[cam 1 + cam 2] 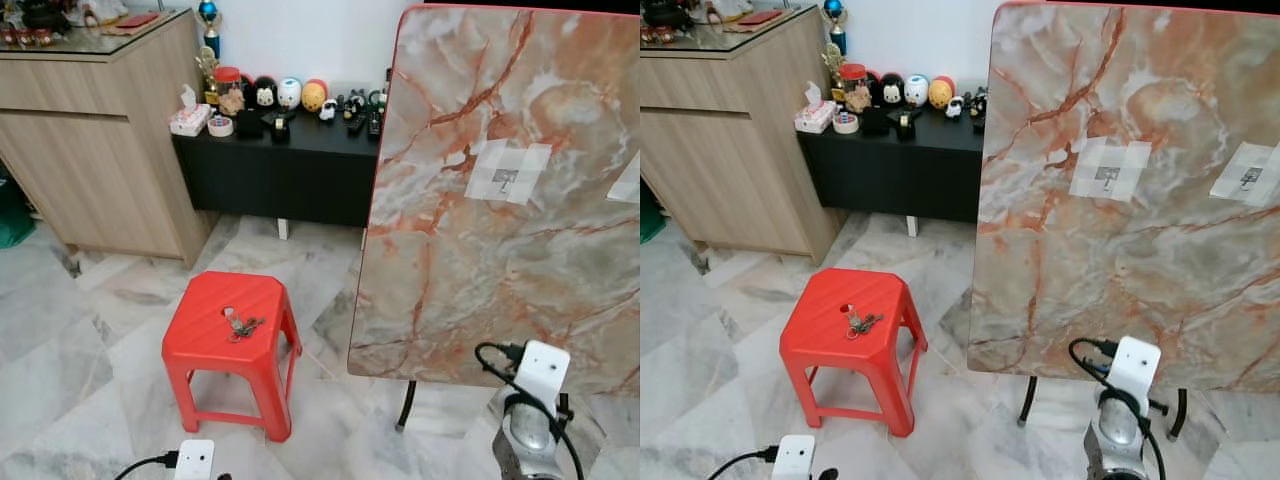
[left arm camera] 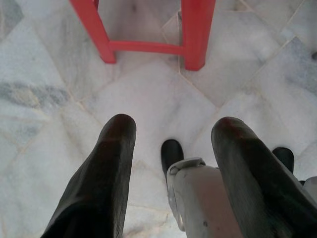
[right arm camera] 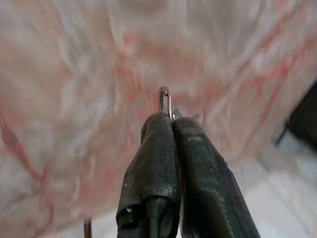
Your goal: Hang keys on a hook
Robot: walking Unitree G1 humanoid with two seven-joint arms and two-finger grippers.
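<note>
Lying on the seat of a red stool (image 1: pixel 228 320), a bunch of keys (image 1: pixel 241 326) sits just right of the seat's small centre hole. In its wrist view the right gripper (image 3: pixel 171 118) has its two black fingers pressed together, pinching a small metal ring (image 3: pixel 165 101) that pokes out past the tips, held close before a blurred marble-patterned board (image 1: pixel 510 190). That upright board stands at 3 o'clock from the stool, with two taped paper patches (image 1: pixel 509 172) on its face. The left gripper (image 2: pixel 171 129) hangs low with fingers spread, empty, above the pale marble floor (image 1: pixel 60 380) near the stool's legs. At 12 o'clock a black cabinet (image 1: pixel 275 165) carries small figurines (image 1: pixel 288 94); at 10 o'clock stands a wooden sideboard (image 1: pixel 95 140).
</note>
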